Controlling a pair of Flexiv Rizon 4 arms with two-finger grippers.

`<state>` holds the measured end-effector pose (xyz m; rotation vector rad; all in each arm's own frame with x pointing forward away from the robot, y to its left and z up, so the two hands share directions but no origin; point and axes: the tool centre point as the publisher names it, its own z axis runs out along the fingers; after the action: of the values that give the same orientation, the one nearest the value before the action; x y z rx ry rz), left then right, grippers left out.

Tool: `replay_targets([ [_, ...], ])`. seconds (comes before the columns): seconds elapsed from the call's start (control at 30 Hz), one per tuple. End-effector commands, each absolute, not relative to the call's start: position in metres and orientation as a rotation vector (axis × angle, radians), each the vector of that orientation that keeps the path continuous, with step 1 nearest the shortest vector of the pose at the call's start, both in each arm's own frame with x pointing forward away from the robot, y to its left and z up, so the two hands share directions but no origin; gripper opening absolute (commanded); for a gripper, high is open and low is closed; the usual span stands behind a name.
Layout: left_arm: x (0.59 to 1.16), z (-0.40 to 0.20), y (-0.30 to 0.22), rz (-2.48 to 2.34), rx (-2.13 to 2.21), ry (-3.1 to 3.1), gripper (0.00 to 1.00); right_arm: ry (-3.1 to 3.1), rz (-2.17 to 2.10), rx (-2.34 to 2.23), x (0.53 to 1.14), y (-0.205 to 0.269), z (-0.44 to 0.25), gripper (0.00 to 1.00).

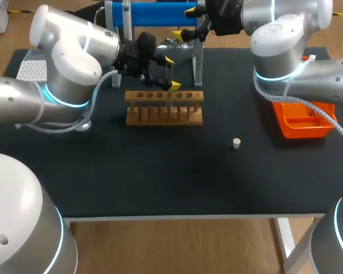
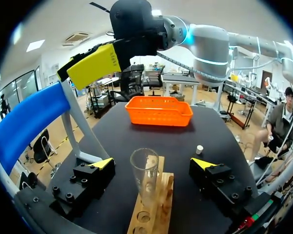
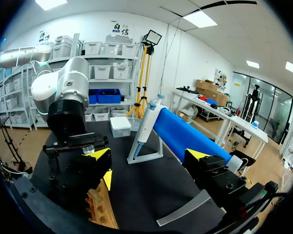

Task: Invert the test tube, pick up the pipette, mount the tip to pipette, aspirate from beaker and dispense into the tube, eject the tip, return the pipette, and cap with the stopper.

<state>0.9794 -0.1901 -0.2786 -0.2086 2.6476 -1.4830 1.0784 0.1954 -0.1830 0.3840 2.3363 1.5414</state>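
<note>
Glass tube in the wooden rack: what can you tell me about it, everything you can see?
The glass tube is clear, thin-walled and looks empty. It stands mouth-up in a hole of the wooden rack, its round rim open with no stopper on it. It sits between the left arm's fingers, which are spread wide on either side and do not touch it. Only the rack touches it.

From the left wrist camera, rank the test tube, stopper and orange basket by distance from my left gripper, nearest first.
1. Test tube: between the open fingers of the left gripper, standing in the rack.
2. Stopper: ahead, off to one side.
3. Orange basket: farthest ahead, past the stopper.
</note>
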Motion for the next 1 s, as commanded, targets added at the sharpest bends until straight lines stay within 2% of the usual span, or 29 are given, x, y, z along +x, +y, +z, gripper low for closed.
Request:
replay_targets([
  [0.03,0.98,-0.285,-0.192,-1.493,-0.215,2.642,1.0,2.34,1.54,0.384,1.079,0.195,-0.182,1.0],
  [1.0,0.983,-0.308,-0.206,-1.469,-0.154,2.712,1.0,2.34,1.54,0.384,1.079,0.195,-0.182,1.0],
])
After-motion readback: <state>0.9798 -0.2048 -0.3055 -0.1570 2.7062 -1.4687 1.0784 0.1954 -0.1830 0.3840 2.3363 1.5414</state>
